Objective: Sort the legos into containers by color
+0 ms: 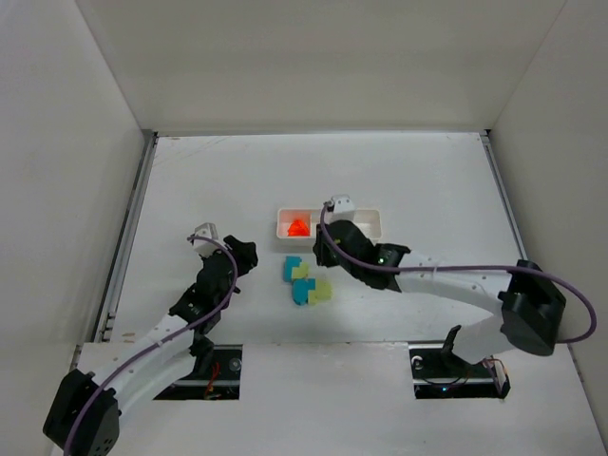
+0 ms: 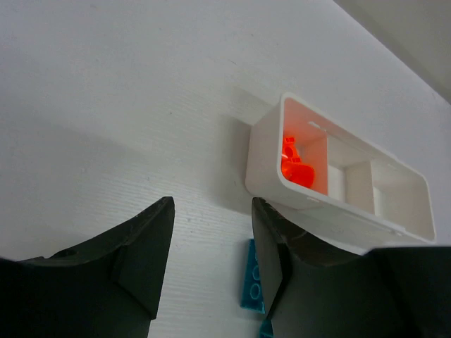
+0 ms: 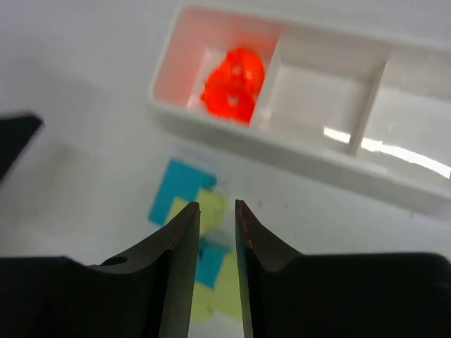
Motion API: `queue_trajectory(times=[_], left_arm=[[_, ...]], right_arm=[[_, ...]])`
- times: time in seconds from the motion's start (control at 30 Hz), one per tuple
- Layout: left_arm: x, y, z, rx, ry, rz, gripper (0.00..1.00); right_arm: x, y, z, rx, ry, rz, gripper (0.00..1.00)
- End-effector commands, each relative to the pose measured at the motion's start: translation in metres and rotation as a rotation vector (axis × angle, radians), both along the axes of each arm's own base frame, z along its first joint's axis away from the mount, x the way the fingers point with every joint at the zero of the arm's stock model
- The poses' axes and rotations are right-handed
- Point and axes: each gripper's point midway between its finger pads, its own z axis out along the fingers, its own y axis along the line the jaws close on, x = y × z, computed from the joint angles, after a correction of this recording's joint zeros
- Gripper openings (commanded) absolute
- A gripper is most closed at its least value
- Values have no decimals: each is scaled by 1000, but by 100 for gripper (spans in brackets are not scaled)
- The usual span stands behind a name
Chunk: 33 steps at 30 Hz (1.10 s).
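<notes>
Table (image 1: 427,180) carries the three-compartment tray (image 1: 369,220). My right gripper (image 3: 217,208) is by the tray's middle, fingers a narrow slit, empty. My left gripper (image 2: 211,211) is left of the tray, fingers moderately apart, empty. Orange-red legos (image 1: 297,227) lie in the left end compartment. Teal-blue and yellow-green legos (image 1: 306,281) cluster on the table just before it.

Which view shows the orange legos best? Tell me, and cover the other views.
The right wrist view: it looks down into the end compartment of the tray, with the orange-red legos large and unobstructed. The left wrist view partly hides them behind the tray wall; the top view shows only a small orange spot.
</notes>
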Motion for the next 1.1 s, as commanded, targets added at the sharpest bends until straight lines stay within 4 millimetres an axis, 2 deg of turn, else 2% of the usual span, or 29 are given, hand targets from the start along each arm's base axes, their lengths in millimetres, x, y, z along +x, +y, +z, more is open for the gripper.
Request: queue_trajectory(times=[0.0,0.07,0.13,0.33,0.5,0.63,0.83,1.07], left_arm=[[-7,-16,32,-38,-4,-63,44],[-16,-20,36,-23,39,-107,43],[-29,-25,35,-17,105,-153,42],[-56,-34,18,-56,289,-222,44],[-74,-50,-3,-117,402,-292,49],[-84,-56,-4,-154,435,-338,54],[-101,-63,-19,-178,511,-406,64],[-108,-65,-32,-156,547,-426,66]], right_arm=[[-48,-16,-27,-94,28,116,40],[-69,-26,-38,-132,48,153,52],[-85,-31,-48,-168,67,190,60],[-104,-33,-68,-281,86,300,67],[-101,-17,-83,-392,43,417,72],[-92,-9,-89,-429,-4,469,77],[-83,8,-94,-399,-43,555,80],[-76,22,-103,-363,-28,615,78]])
